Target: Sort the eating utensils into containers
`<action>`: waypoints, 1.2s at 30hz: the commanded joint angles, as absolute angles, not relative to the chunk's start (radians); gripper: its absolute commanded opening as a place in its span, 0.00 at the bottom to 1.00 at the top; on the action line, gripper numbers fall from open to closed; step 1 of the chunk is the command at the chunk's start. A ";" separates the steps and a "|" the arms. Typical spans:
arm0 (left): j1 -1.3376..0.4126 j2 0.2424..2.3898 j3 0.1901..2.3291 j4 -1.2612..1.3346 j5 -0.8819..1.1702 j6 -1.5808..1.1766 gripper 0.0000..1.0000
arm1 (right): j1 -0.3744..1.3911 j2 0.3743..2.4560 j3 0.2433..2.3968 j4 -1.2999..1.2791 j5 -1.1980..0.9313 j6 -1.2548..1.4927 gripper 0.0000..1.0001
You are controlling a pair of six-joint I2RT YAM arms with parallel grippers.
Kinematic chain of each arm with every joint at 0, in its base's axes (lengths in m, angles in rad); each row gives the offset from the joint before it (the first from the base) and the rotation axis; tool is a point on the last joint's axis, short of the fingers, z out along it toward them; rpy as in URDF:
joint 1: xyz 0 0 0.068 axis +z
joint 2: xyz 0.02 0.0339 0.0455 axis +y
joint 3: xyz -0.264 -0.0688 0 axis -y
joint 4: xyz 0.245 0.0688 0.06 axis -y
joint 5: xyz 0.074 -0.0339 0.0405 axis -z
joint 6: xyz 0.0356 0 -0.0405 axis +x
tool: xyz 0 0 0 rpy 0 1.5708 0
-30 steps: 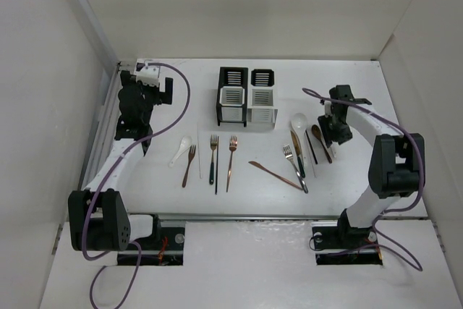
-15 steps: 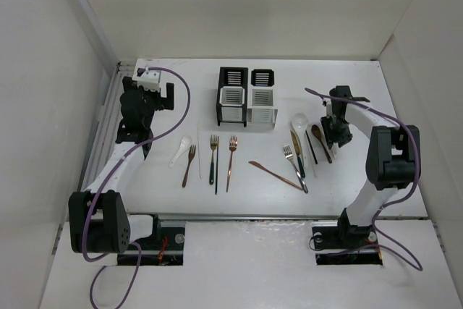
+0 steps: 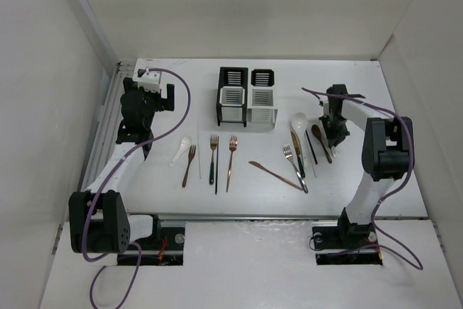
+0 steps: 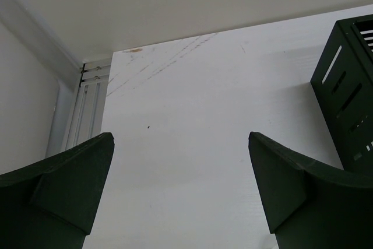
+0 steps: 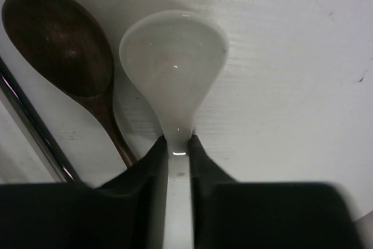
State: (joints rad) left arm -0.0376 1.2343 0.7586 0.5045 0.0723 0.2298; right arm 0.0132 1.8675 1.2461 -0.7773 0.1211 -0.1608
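In the right wrist view my right gripper (image 5: 178, 151) is shut on the handle of a white spoon (image 5: 173, 62), whose bowl lies on the table just beyond the fingertips. A brown spoon (image 5: 64, 45) lies beside it to the left. From above, the right gripper (image 3: 333, 132) is low at the right end of the utensil row, covering that spoon. My left gripper (image 4: 180, 190) is open and empty, raised at the far left (image 3: 153, 90). The black holder (image 3: 222, 99) and the white holder (image 3: 262, 116) stand together at the back middle.
More utensils lie in a row on the table: a white spoon (image 3: 181, 148), forks (image 3: 213, 142), a copper fork (image 3: 231, 155), a copper knife (image 3: 275, 174), a silver fork (image 3: 292, 161), another white spoon (image 3: 299, 120), a black chopstick (image 3: 311, 147). Walls enclose the table on three sides.
The right gripper's jaws have closed in onto the white spoon's handle, and the right forearm has swung slightly left. The left arm has hardly moved.
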 commanded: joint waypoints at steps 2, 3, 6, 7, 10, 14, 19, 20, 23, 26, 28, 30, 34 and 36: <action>-0.038 1.197 0.759 0.545 0.086 0.239 1.00 | 0.009 1.890 1.267 -0.764 0.152 -0.176 0.00; -0.038 1.197 0.759 0.545 0.086 0.239 1.00 | 0.009 1.890 1.267 -0.764 0.162 -0.176 0.00; -0.038 1.197 0.759 0.545 0.086 0.239 1.00 | 0.009 1.875 1.276 -0.744 0.178 -0.176 0.00; -0.038 1.197 0.759 0.545 0.086 0.248 1.00 | 0.009 1.862 1.276 -0.744 0.196 -0.176 0.00; -0.038 1.197 0.759 0.535 0.086 0.249 1.00 | 0.009 1.780 1.295 -0.697 0.209 -0.149 0.00; -0.038 1.206 0.778 0.503 0.095 0.249 1.00 | 0.040 1.639 1.318 -0.556 0.187 -0.091 0.00; -0.038 1.227 0.805 0.456 0.095 0.249 1.00 | 0.179 1.585 1.382 -0.253 0.166 -0.035 0.00; -0.038 1.238 0.817 0.446 0.095 0.249 1.00 | 0.207 1.598 1.402 -0.208 0.176 -0.025 0.00; -0.038 1.249 0.837 0.422 0.095 0.249 1.00 | 0.311 1.711 1.544 -0.097 0.233 0.000 0.00; -0.038 1.258 0.860 0.381 0.086 0.249 1.00 | 0.377 1.878 1.756 -0.074 0.233 0.009 0.00; -0.038 1.258 0.870 0.358 0.086 0.249 1.00 | 0.409 1.957 1.897 -0.061 0.203 0.009 0.00; -0.038 1.267 0.870 0.357 0.077 0.249 1.00 | 0.419 2.053 1.957 -0.052 0.202 0.009 0.00; -0.038 1.267 0.870 0.338 0.057 0.239 1.00 | 0.433 2.123 1.997 -0.040 0.193 0.043 0.00; -0.038 1.267 0.870 0.328 0.057 0.229 1.00 | 0.433 2.123 1.951 -0.028 0.193 0.058 0.00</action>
